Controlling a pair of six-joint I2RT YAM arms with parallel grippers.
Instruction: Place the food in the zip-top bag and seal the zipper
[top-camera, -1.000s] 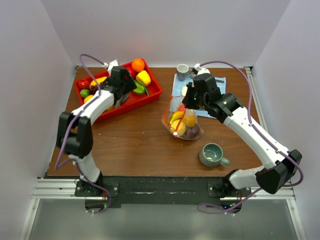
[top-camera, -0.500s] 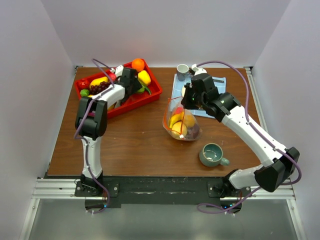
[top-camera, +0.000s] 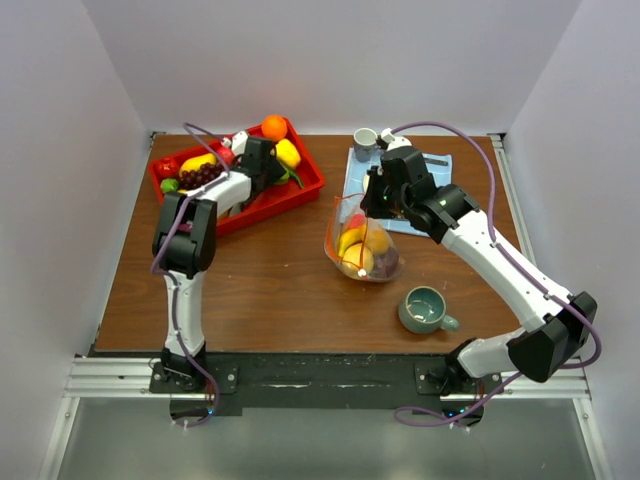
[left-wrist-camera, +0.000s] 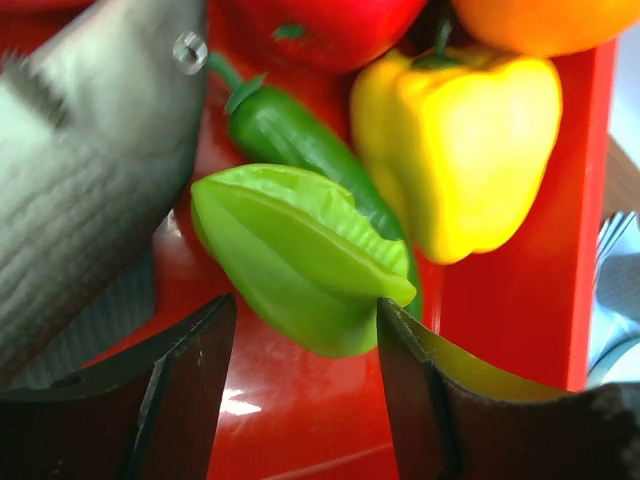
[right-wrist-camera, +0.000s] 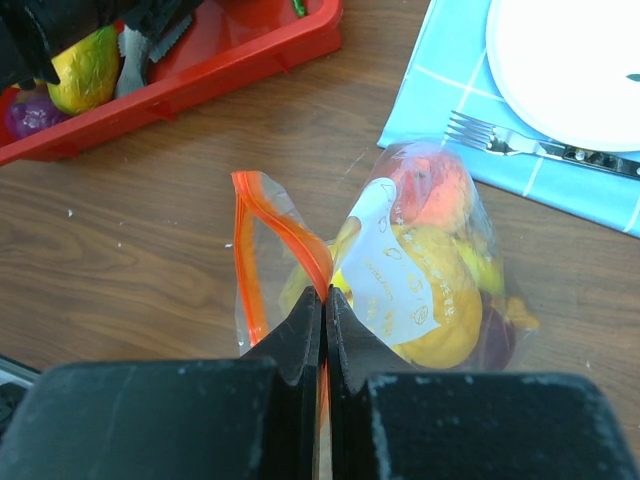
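Observation:
The clear zip-top bag (top-camera: 362, 245) stands on the table with several toy fruits inside, among them a yellow one (right-wrist-camera: 435, 300) and a peach one (right-wrist-camera: 430, 190). My right gripper (right-wrist-camera: 326, 300) is shut on its orange-red zipper strip (right-wrist-camera: 290, 232), holding the mouth up and open. My left gripper (left-wrist-camera: 305, 350) is open inside the red tray (top-camera: 305, 183), its jaws either side of a green star fruit (left-wrist-camera: 300, 255). Beside it lie a green chili (left-wrist-camera: 290, 140), a yellow pepper (left-wrist-camera: 460, 145) and a grey toy fish (left-wrist-camera: 85, 180). The white slider is at the front end of the zipper strip.
More toy food sits in the tray: an orange (top-camera: 274, 126), purple grapes (top-camera: 199, 175), a red piece (top-camera: 165, 168). A blue mat (top-camera: 440, 165) with a white plate (right-wrist-camera: 570, 70) and fork (right-wrist-camera: 520, 143), a small cup (top-camera: 366, 139) and a green mug (top-camera: 424, 309) are nearby.
My left arm swung right across the tray and lowered over the green star fruit. My right gripper kept its hold on the zipper strip and moved slightly back.

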